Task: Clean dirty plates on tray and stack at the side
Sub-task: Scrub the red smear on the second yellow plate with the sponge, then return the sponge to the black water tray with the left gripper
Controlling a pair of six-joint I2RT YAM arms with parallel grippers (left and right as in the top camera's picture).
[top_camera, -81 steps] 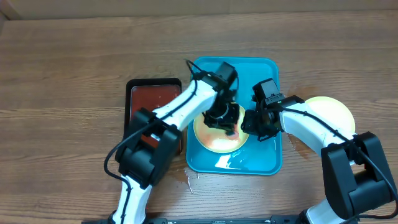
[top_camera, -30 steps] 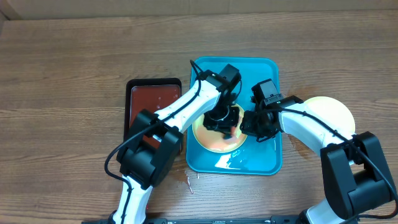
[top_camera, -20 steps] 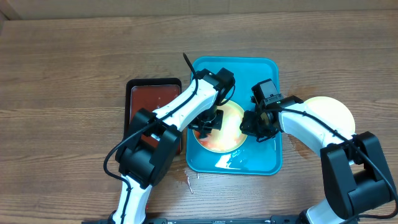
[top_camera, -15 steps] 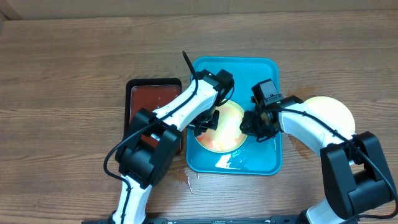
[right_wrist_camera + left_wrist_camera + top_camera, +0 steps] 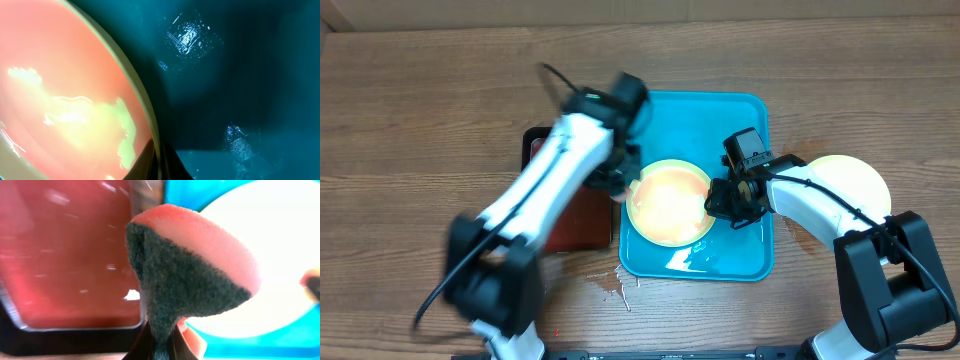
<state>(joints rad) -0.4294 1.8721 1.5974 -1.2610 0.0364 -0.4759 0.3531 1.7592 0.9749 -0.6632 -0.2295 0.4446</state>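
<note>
Squarely on the turquoise tray (image 5: 750, 110) lies a pale yellow-green plate (image 5: 668, 203), its centre filmed with orange-pink residue. The right gripper (image 5: 718, 200) is pinched on the plate's right rim. The right wrist view shows its fingertips meeting on that edge, with the wet tray floor beside it. The left gripper (image 5: 618, 178), its arm blurred, hangs over the tray's left edge. It is clamped on a sponge (image 5: 190, 275) that has a pink foam back and a dark grey scouring face. From the left wrist camera the sponge appears above the boundary between the plate and the dark red tray (image 5: 65, 255); contact with either cannot be told. A second plate (image 5: 855, 180) rests on the wooden table (image 5: 420, 100) right of the tray, partly under the right arm. Droplets (image 5: 620, 285) spot the table near the tray's front-left corner.
</note>
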